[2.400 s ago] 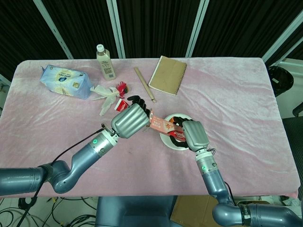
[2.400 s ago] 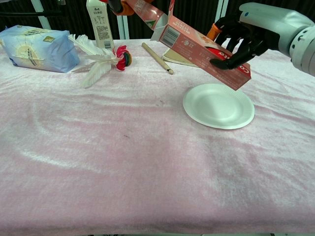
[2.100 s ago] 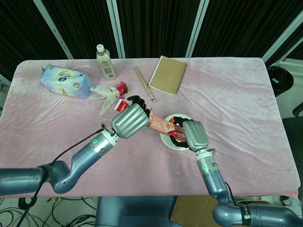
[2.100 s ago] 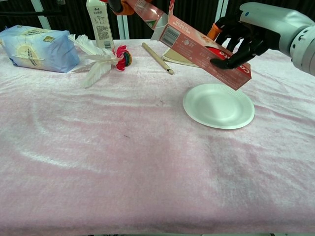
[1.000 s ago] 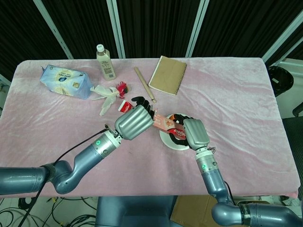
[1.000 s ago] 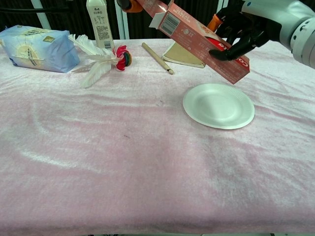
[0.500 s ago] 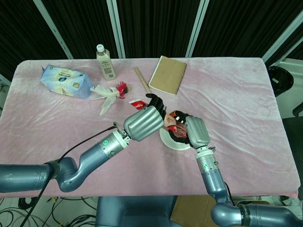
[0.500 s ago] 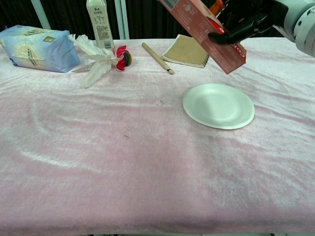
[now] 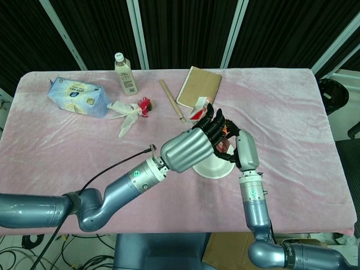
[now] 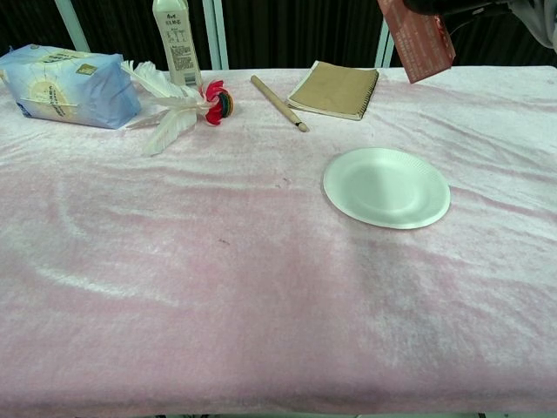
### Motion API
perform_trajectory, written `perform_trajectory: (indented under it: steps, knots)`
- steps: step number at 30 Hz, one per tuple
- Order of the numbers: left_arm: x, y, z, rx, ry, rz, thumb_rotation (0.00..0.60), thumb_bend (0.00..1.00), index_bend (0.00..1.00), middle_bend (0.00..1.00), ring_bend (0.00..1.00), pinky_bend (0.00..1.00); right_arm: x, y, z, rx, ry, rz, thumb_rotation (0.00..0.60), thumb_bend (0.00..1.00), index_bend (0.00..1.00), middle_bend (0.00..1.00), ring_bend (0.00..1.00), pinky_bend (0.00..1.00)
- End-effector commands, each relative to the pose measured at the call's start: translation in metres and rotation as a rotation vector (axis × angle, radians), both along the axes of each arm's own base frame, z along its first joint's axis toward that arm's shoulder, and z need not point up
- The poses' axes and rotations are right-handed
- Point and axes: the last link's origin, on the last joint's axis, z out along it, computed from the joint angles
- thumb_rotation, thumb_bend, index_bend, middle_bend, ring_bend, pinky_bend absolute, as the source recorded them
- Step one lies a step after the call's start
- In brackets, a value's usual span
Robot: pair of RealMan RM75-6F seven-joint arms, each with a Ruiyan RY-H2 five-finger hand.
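**A:** Red cardboard, that's the toothpaste box; where is it?

**B:** Up in the air above the table, at about one o'clock from the paper plate in the chest view. Only its lower end shows there, poking down from the top edge.

**A:** Which way does its long axis run?

**B:** Steeply tilted, close to upright. The lower end points down toward five o'clock in the chest view; the upper end is cut off by the frame. In the head view just a red-and-white scrap peeks out above the fingers, at twelve o'clock from the hands.

**A:** Who has it?

**B:** Both. The left hand has its fingers wrapped round the box's upper part, and the right hand is clamped on the box from the other side, dark fingers curled in against the left's.

**A:** And around them?

**B:** On the pink cloth: a brown notebook at twelve o'clock from the plate, a wooden stick beside it, a feathered shuttlecock, a white bottle and a blue tissue pack off toward ten o'clock.
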Motion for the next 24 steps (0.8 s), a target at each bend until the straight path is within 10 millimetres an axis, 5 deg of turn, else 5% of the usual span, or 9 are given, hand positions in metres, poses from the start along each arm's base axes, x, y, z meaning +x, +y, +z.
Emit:
perform_trajectory:
  steps: [1,11,24]
  knots:
    - [0.002,-0.002,0.003,0.002,-0.006,-0.007,0.6,0.09,0.21,0.19,0.13,0.21,-0.003,-0.001,0.002,-0.006,-0.009,-0.01,0.6,0.39,0.41,0.44,0.43,0.48]
    - [-0.013,-0.011,0.016,-0.053,-0.071,0.031,0.6,0.09,0.21,0.19,0.13,0.21,-0.015,-0.003,0.005,-0.02,0.025,-0.023,0.6,0.39,0.41,0.44,0.43,0.48]
    - [-0.125,-0.031,0.05,-0.19,-0.302,0.351,0.6,0.04,0.14,0.12,0.08,0.16,-0.051,0.0,-0.012,0.056,0.156,-0.101,0.6,0.39,0.41,0.44,0.43,0.48]
